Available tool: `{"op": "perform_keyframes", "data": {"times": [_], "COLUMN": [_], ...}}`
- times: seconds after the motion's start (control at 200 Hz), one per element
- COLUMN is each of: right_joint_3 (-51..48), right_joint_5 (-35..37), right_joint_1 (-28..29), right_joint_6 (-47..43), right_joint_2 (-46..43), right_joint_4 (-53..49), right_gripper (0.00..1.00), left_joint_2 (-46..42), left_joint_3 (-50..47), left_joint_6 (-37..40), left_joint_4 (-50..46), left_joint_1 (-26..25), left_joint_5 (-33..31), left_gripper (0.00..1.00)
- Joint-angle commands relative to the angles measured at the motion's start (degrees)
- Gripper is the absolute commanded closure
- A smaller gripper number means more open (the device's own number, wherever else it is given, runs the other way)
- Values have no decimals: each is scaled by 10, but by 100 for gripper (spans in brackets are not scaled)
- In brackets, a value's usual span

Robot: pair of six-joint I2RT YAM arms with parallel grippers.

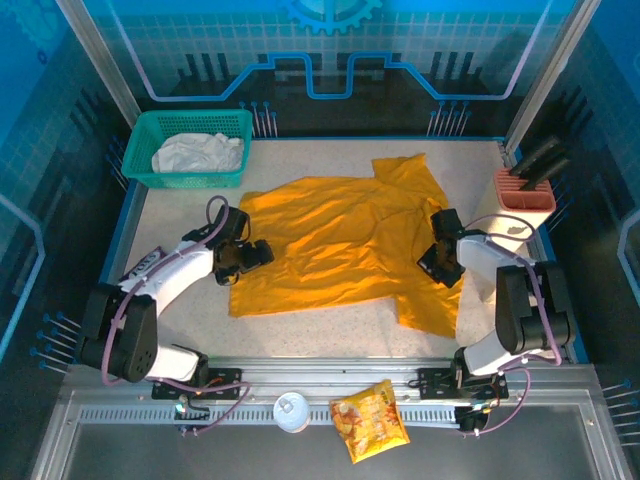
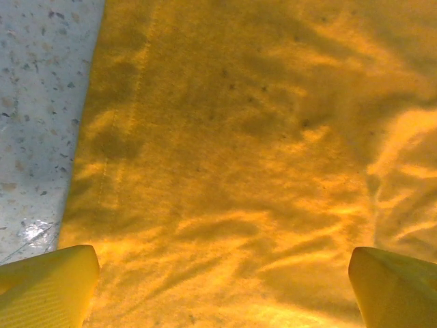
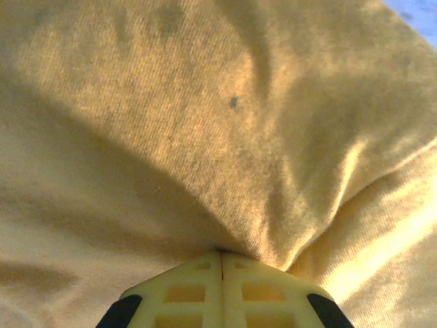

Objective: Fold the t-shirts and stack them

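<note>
The mustard shirt lies spread and wrinkled across the table, one sleeve flung toward the far right. The white shirt sits bunched in the basket. The left gripper reaches low over the mustard shirt's left edge, fingers wide apart, holding nothing. The right gripper is clamped on a pinch of cloth at its right side.

Teal basket and pink rack crowd the far corners
</note>
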Motion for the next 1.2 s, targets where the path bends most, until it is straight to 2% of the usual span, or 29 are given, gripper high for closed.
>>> {"op": "perform_keyframes", "data": {"times": [0.0, 0.465, 0.601, 0.706, 0.776, 0.866, 1.066, 1.196], "right_joint_3": [-43, -144, -100, -40, 3, 77, 295, 413], "right_joint_5": [29, 18, 16, -17, -41, -44, 15, 64], "right_joint_1": [-9, -9, -9, -7, -2, 6, 20, 13], "right_joint_6": [33, 68, -13, -112, -169, -225, -310, -334], "right_joint_2": [-33, -225, -243, -232, -206, -130, 134, 267], "right_joint_4": [-76, -112, -103, -81, -59, -58, -127, -157], "right_gripper": [100, 100, 100, 100, 100, 100, 100, 100], "left_joint_2": [6, 83, 76, 66, 66, 79, 123, 158], "left_joint_3": [10, 4, 17, 47, 65, 81, 105, 127], "left_joint_6": [0, -10, -5, 6, 12, 15, 15, 16], "left_joint_4": [11, 48, 37, 13, 2, -1, -3, -6], "left_joint_1": [1, -3, -7, -14, -20, -21, -21, -20], "left_joint_5": [17, 41, 41, 30, 20, 18, 4, -7], "left_gripper": [5, 9, 9, 9, 9, 12, 15, 16]}}
